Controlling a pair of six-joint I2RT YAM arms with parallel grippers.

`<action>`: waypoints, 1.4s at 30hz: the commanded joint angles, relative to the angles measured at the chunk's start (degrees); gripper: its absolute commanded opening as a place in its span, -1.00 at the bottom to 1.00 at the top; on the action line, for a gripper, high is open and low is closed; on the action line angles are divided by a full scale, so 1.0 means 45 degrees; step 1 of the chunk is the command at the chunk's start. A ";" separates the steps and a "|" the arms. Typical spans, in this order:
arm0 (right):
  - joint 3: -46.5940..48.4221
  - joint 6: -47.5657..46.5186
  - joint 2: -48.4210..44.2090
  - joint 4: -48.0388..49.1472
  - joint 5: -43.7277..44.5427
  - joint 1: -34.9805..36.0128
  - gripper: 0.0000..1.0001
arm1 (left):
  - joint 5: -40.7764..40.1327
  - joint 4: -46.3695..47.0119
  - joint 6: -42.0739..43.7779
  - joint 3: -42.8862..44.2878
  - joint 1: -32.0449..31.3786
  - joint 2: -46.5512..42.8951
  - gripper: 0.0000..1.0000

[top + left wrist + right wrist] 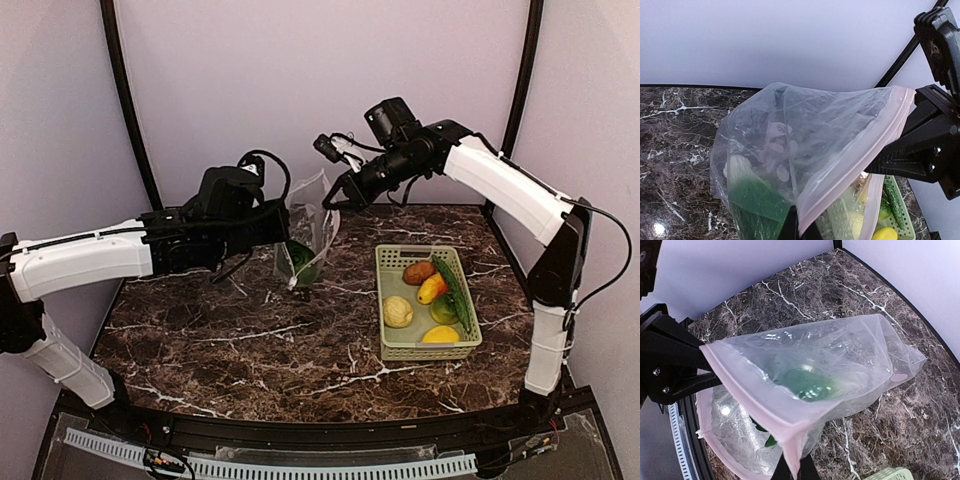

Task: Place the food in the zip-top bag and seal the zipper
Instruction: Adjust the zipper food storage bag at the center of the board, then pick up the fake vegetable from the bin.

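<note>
Basket (428, 352) on R side of table (200, 340) holds lemon (441, 335), lime (443, 311), orange fruit (432, 288). Farther back, mid-table, bag (310, 230) held upright w/ bok choy (301, 262) inside. L gripper (283, 225) clamped on one side of zipper (855, 170), R gripper (335, 200) pinching the other side; mouth unsealed.

Looking along a clear floppy plastic zip-top bag (805, 130), held up over a dark, white-veined marble table (675, 140). Pinched at bottom centre between the closed fingers of the left gripper (801, 231): the middle of one side of the bag's pale pink zipper strip (892, 125). Farther up that strip, met by the black right gripper (874, 166) reaching in from the right. Inside, a leafy green bok choy with white stem (752, 197) below pale round dots (782, 172). Beyond, a light green slotted basket (907, 220) holding a yellow lemon (885, 234) and a long green vegetable (892, 197).
</note>
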 commanded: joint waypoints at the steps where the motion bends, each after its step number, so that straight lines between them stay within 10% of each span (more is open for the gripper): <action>1: 0.0772 -0.0500 0.0573 0.0583 0.0117 -0.0082 -1.00 | -0.1172 0.0100 0.1486 -0.0502 0.0110 -0.1890 -0.99; 15: 0.1734 -0.1348 0.2181 -0.0059 -0.1802 0.0190 -0.90 | -0.0301 -0.0981 0.2886 -0.0582 0.0267 -0.1197 -0.99; 22: -0.2158 -0.2974 -0.0780 -0.0380 -0.1544 -0.0603 0.25 | 0.0316 -0.0584 0.1810 -0.1294 0.0276 -0.0655 -0.99; 27: -0.4748 -0.3675 -0.3707 -0.0613 -0.2172 -0.2033 0.50 | 0.1034 0.0685 0.1283 -0.1378 0.0344 -0.0065 -0.99; 32: -0.7147 -0.4378 -0.5463 -0.0540 -0.1474 -0.3110 0.49 | 0.2776 0.0601 0.1685 0.0131 0.0436 0.1683 -0.99; 42: -0.8864 -0.2793 -0.4332 -0.0201 0.3085 -0.5039 -0.16 | 0.4326 0.0055 0.2021 0.1782 0.0466 0.2834 -0.99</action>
